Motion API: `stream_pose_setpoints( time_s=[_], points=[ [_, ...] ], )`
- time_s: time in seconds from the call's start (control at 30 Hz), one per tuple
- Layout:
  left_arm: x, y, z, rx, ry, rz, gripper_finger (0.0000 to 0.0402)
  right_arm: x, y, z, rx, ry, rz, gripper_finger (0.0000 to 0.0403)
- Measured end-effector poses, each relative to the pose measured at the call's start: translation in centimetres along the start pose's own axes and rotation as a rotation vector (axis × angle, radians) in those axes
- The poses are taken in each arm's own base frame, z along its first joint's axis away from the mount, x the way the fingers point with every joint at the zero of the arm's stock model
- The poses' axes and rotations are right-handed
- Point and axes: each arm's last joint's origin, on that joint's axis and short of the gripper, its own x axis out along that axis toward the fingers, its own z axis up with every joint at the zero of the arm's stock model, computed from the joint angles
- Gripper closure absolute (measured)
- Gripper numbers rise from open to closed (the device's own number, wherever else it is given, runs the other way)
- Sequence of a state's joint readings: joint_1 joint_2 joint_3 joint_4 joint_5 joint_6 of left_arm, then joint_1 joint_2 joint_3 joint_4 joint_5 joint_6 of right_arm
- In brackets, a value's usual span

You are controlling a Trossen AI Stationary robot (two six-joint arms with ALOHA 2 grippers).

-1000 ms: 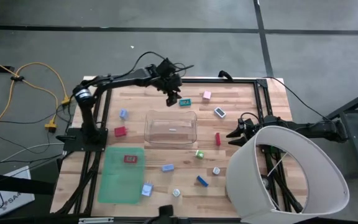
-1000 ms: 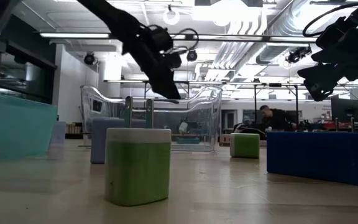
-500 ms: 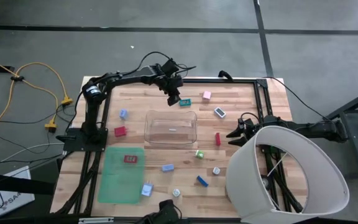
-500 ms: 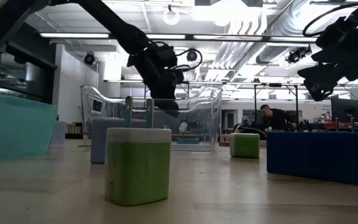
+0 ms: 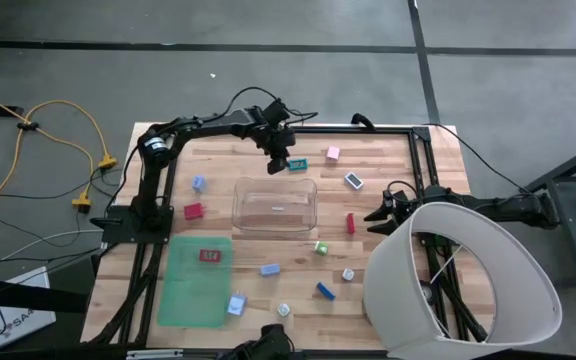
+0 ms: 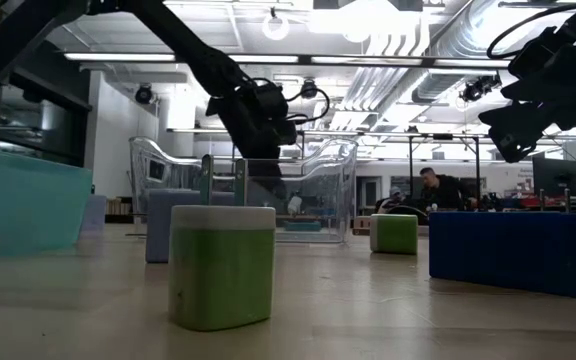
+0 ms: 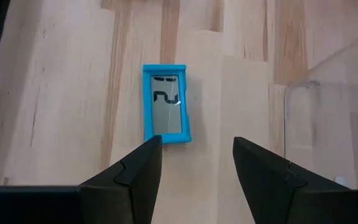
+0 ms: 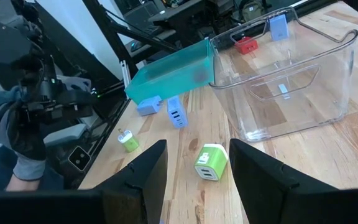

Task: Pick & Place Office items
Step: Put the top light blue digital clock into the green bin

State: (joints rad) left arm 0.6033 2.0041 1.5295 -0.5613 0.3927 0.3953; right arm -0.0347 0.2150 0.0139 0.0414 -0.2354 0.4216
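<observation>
The left tool (image 5: 279,163) hangs low over the far side of the wooden table (image 5: 388,150), just behind the clear bin (image 5: 274,204). Its two dark fingers (image 7: 132,171) stand apart and hold nothing; in the left wrist view a flat blue item with a grey screen (image 7: 165,103) lies on the bare wood just ahead of the fingertips, untouched, with a corner of the clear bin beside it. In the high view the same piece appears as a teal item (image 5: 297,164) immediately beside the left tool. The right tool (image 5: 376,214) hovers near the right edge of the table, close to a red item (image 5: 350,223); its fingers (image 8: 138,176) are also apart and empty, with a green-and-white item (image 8: 210,161) on the wood in front of them. The remaining office items lie scattered: a pink one (image 5: 333,153) at the far edge, a red block (image 5: 193,211) left of the bin, another red piece (image 5: 209,256) in the green bin (image 5: 193,295), and a blue block (image 5: 325,291) near the front. The clear bin holds no such piece that can be made out.
</observation>
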Motion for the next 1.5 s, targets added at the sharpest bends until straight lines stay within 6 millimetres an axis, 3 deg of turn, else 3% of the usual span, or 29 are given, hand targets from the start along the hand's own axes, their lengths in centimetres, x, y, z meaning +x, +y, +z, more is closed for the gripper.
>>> stream_pose_setpoints(
  time_s=[0.33, 0.87, 1.5],
  points=[
    [0.1, 0.1, -0.2, 0.020, 0.009, -0.004, 0.0145, 0.0, 0.0, 0.0, 0.000, 0.000, 0.000, 0.0241],
    [1.0, -1.5, 0.4, 0.027, 0.077, 0.117, 0.0144, 0.0, 0.0, 0.0, 0.000, 0.000, 0.000, 0.0241],
    [3.7, -0.8, -0.4, -0.011, 0.089, 0.137, 0.0144, 0.0, 0.0, 0.1, -0.002, -0.008, -0.004, 0.0241]
  ],
)
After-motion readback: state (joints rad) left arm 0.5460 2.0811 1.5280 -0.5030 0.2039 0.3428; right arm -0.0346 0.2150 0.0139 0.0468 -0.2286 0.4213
